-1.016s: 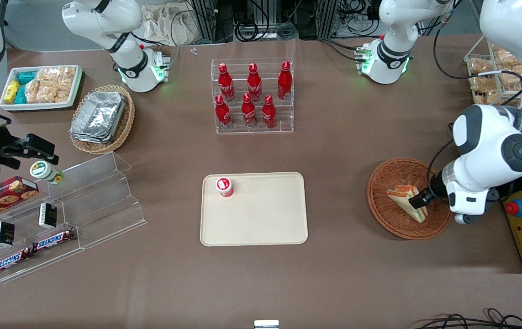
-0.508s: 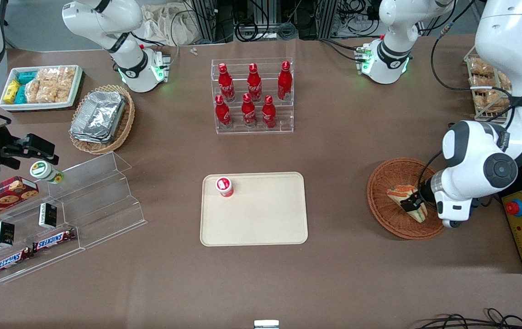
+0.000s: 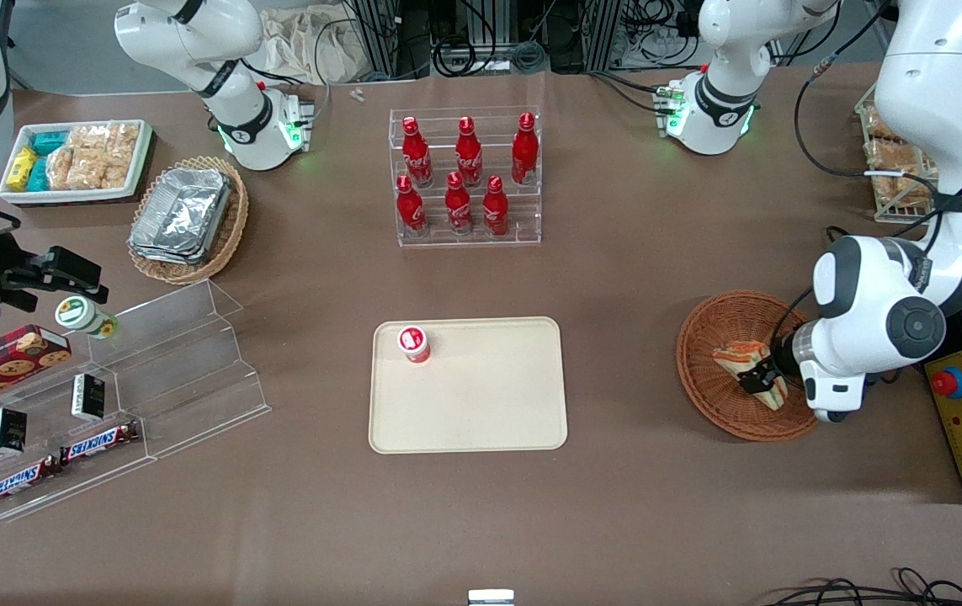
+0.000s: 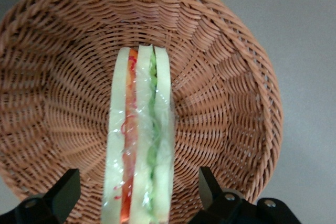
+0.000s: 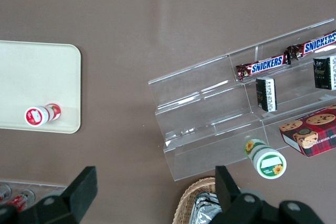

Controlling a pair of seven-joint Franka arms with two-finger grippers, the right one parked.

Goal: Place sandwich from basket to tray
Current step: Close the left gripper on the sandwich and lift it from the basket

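Fingers [image 4: 63, 195]: spread wide apart, one black tip on each side of the wrapped sandwich, not touching it.
Gripper [image 4: 137, 192]: the left arm's, low over the basket.
Sandwich [image 4: 137, 145]: pale triangular wedge with orange, red and green filling, film-wrapped, stood on edge in the round reddish-brown wicker basket [image 4: 231, 103]; likely light, soft, slippery, so best pinched gently across the flat bread faces.
Tray [image 3: 481, 412]: large flat beige plastic rectangle, well apart toward the parked arm's end.

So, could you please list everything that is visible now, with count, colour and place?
sandwich: 1, pale bread, in the basket
basket: 1, reddish-brown wicker, toward the working arm's end
tray: 1, beige, table centre
small bottle: 1, red and white, on the tray
cola bottles: 6, red, in a clear rack
foil containers: a stack, silver, in a tan basket
Snickers bars: 2, brown, on the clear stepped stand
cookie box: 1, red, beside that stand
gripper: 1, black, open, fingers either side of the sandwich
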